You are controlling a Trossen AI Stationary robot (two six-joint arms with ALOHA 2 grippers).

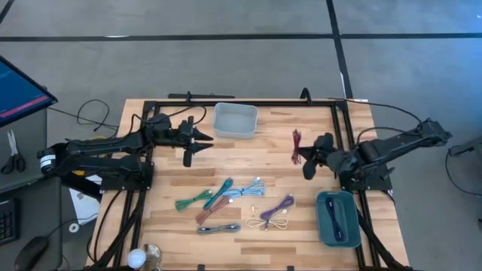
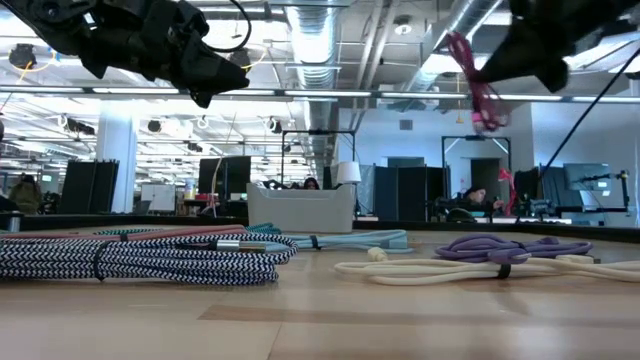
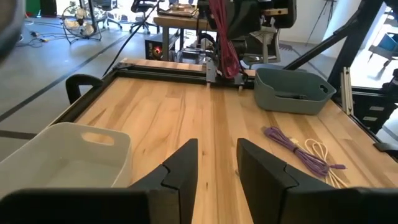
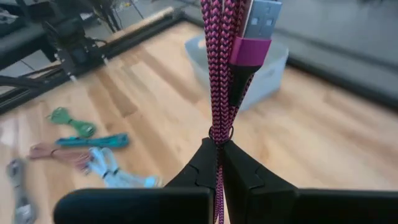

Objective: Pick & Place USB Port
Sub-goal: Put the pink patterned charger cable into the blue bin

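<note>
My right gripper [image 1: 307, 159] hovers over the table's right half, shut on a bundled magenta braided USB cable [image 1: 296, 143]. The cable's silver plug [image 4: 259, 17] sticks out beyond the fingers. My left gripper [image 1: 197, 139] hovers level at the far left, beside a light grey bin [image 1: 236, 120], open with nothing between its fingers [image 3: 186, 168]. Several other coiled cables lie flat on the wood: green [image 1: 193, 200], teal [image 1: 221, 192], light blue [image 1: 245, 190], purple [image 1: 278, 208] and cream [image 1: 276, 223]. My right gripper pinches the magenta bundle [image 4: 217, 127] between its two fingertips, several strands together, about where a tie binds them. The fingers come from the table's right, slanting down, and lie across the bundle. The cable is lifted clear of the table, its loops [image 2: 478, 90] drooping by the gripper.
A dark blue-grey bin [image 1: 337, 220] with a dark cable in it stands at the near right. A black frame rail [image 1: 248, 102] runs along the far edge. Bare wood lies between the two grippers. A grey cable [image 1: 218, 228] lies near the front.
</note>
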